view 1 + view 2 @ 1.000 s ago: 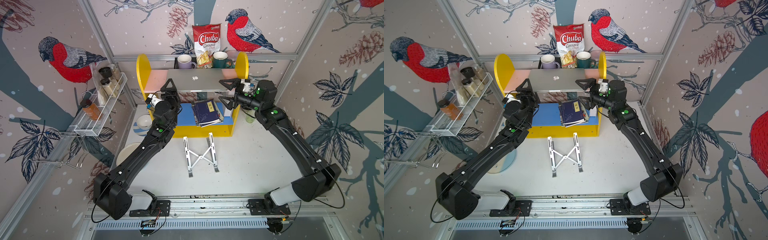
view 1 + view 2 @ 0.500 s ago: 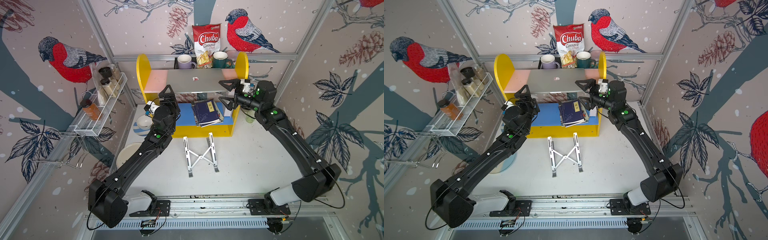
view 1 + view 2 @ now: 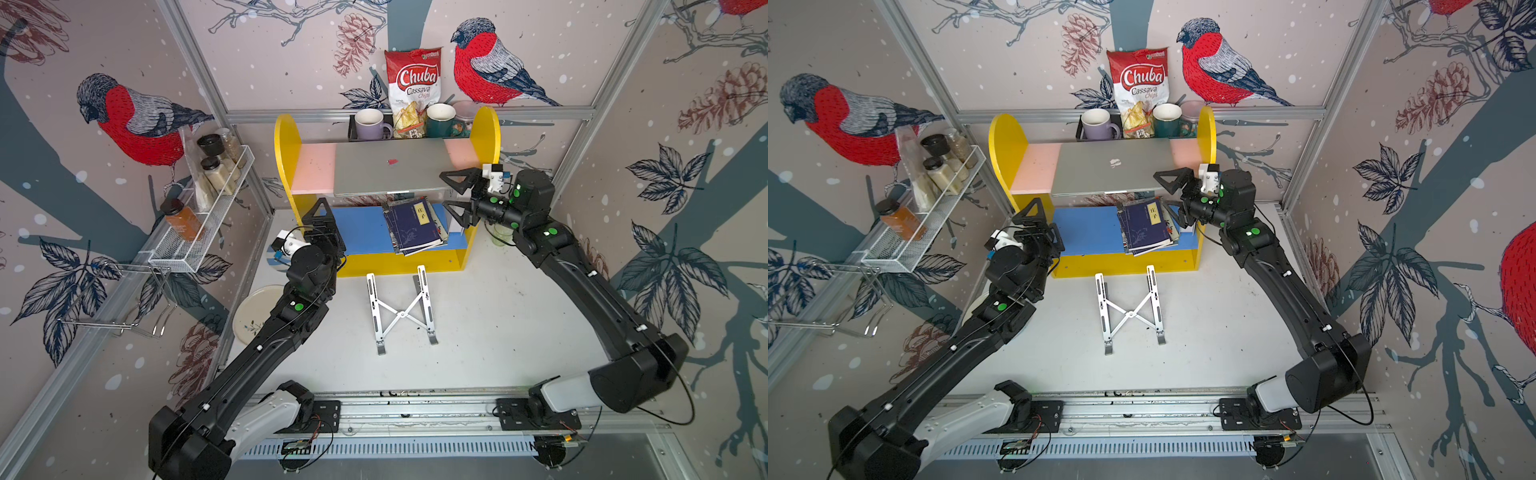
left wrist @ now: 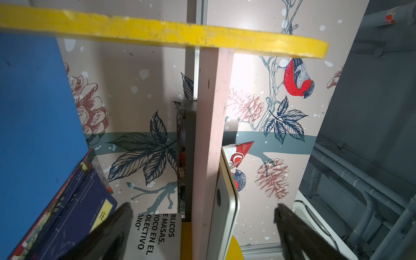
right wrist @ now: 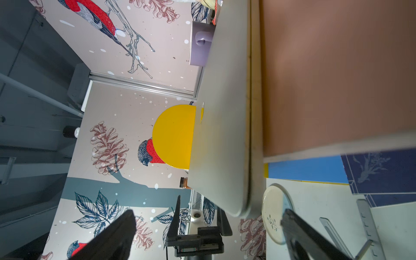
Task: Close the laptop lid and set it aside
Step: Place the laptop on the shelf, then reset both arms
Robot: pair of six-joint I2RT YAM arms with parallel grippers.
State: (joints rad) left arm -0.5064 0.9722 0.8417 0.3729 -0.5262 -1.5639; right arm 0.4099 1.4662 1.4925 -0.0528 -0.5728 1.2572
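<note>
Both released: left gripper, right gripper held nothing | laptop lay closed on shelf, which carried it.

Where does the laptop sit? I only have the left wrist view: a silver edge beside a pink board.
Observer: The laptop lies shut and flat on the pink upper shelf, logo up.
Operator: And the right arm?
Observer: The right gripper is open, one jaw above and one below the laptop's near right corner, not closed on it.
Operator: Anything else nearby?
Observer: A folding metal stand lies on the table.
</note>
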